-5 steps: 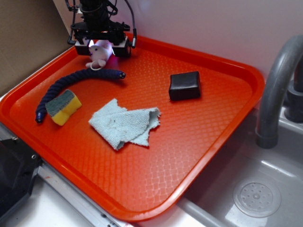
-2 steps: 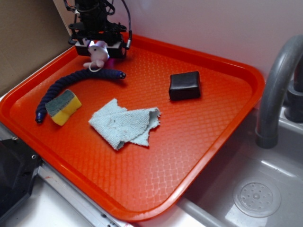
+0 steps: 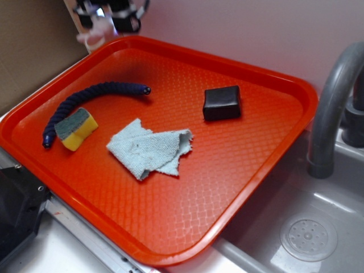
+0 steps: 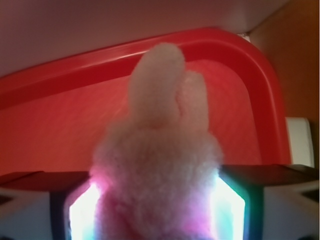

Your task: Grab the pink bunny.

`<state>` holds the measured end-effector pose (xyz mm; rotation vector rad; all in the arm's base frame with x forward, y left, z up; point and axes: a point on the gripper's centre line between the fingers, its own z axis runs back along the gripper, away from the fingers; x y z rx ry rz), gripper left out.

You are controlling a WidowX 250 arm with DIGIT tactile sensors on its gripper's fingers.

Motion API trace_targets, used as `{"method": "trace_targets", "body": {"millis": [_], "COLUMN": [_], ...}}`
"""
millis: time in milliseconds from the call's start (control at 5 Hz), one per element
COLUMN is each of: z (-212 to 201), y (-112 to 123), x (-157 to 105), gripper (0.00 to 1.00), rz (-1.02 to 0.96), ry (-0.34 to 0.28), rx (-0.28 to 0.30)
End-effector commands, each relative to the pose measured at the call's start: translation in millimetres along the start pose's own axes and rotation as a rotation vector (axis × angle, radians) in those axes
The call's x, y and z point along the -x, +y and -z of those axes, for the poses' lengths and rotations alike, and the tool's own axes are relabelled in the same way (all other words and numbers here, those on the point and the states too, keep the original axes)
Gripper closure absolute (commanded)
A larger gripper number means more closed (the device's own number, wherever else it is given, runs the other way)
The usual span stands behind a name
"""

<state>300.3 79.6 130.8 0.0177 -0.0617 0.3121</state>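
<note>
— What are your jaws doing?

— They are closed against both flanks of the pink bunny point(image 4: 157, 165), the gripper point(image 4: 156, 200) still wide on the plush, its two ears pointing toward the tray's far rim in the wrist view. From the exterior camera you see the gripper point(image 3: 108, 12) blurred at the top edge of the frame, with the pink bunny point(image 3: 95, 34) hanging beneath it, clear of the orange tray point(image 3: 256, 165).

— What has changed since a second ago?

— Then your gripper sat low over the tray's far left corner, the bunny resting on the tray floor just beyond the dark blue rope point(image 3: 85, 99). Now both have risen and shifted back, above the rim. Nothing else has moved.

— How much room do you have?

— The corner below you is bare tray floor. The rope curves near the left rim, its lower end beside the yellow-and-green sponge point(image 3: 77, 128). The pale blue cloth point(image 3: 151, 148) lies crumpled mid-tray, the black block point(image 3: 222, 102) well apart to the right. The grey faucet point(image 3: 333, 108) and sink basin point(image 3: 307, 233) stand beyond the tray's right edge.
</note>
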Motion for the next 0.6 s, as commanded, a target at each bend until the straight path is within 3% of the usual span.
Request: {"method": "trace_targets", "body": {"millis": [0,200,400], "z": [-103.9,-127.4,-121.6], "y": [-41.0,-48.2,-50.2], "x": [65.6,84.1,81.1], "gripper": [1.00,1.00,1.00], "rz": [0.107,0.014,0.010], "ry": [-0.119,-0.087,-0.039], "rx": [0.178,0.262,0.233]}}
